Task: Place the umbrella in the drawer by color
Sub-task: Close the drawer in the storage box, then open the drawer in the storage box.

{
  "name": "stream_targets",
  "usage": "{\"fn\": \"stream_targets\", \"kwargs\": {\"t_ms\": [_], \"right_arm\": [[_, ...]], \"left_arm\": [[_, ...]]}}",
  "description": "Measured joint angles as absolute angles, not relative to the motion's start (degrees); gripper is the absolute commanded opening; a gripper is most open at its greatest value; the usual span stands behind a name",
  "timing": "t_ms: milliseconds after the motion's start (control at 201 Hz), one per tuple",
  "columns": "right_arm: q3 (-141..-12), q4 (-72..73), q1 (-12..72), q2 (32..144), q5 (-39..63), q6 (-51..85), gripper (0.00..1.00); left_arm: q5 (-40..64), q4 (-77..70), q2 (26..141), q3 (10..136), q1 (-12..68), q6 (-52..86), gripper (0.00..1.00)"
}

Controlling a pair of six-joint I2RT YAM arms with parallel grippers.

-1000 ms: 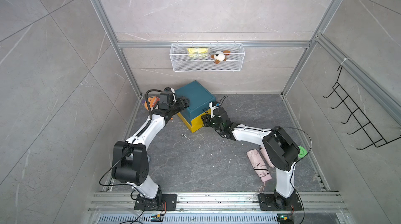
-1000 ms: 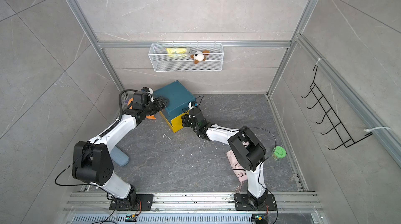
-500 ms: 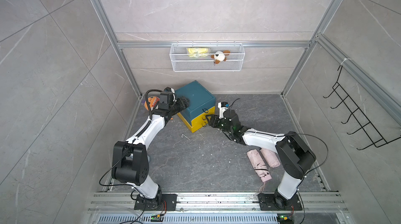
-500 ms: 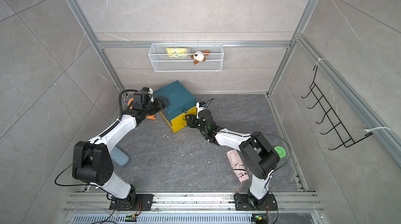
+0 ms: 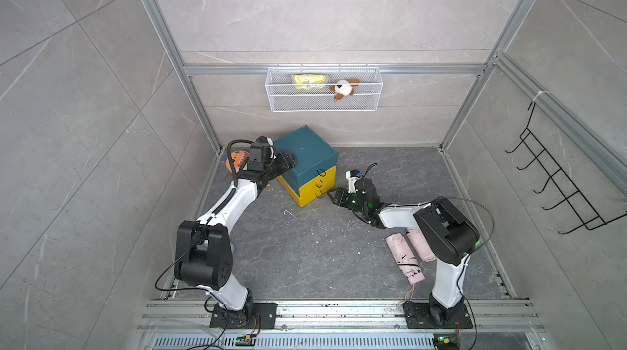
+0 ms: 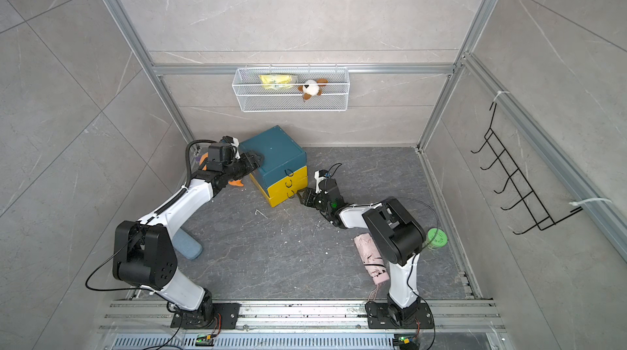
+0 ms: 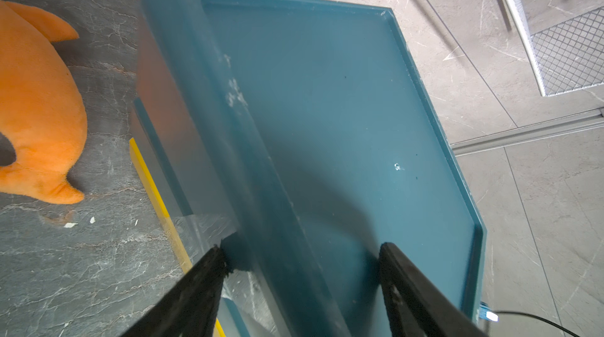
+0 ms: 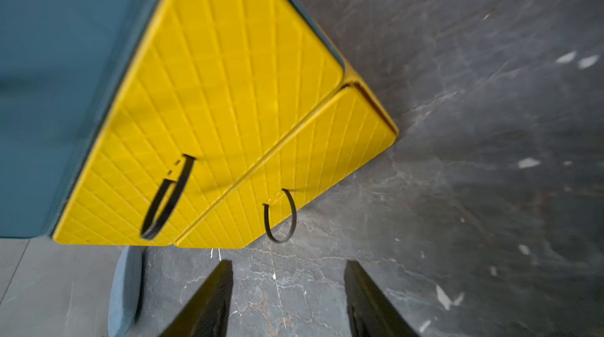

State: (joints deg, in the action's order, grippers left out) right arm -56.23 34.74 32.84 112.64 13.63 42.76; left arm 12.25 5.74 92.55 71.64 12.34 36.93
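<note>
Apparently to stop the drawer unit (image 5: 305, 156) sliding, the left gripper (image 7: 302, 247) straddles its teal top edge at 11 o'clock on the counter (image 5: 305, 256), fingers spread rather than clamped. The right gripper (image 8: 289, 263) hovers empty, fingers apart, just short of the lower yellow drawer's ring pull (image 8: 280, 216), likely lined up to pull. The pink umbrellas (image 5: 403, 256) lie at 4 o'clock by the right arm's base, long axes 11-to-5, strap end toward 5.
</note>
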Motion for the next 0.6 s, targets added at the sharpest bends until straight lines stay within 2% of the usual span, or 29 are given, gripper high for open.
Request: {"fn": "stream_targets", "kwargs": {"t_ms": [363, 597], "right_arm": [[-62.30, 39.75, 32.86, 121.43, 21.17, 47.44, 0.55], [-65.12, 41.67, 32.86, 125.12, 23.42, 49.78, 0.50]], "left_arm": [[12.25, 5.72, 92.55, 71.64, 12.32, 36.93, 0.76], [12.29, 5.43, 92.55, 71.44, 12.32, 36.93, 0.76]]}}
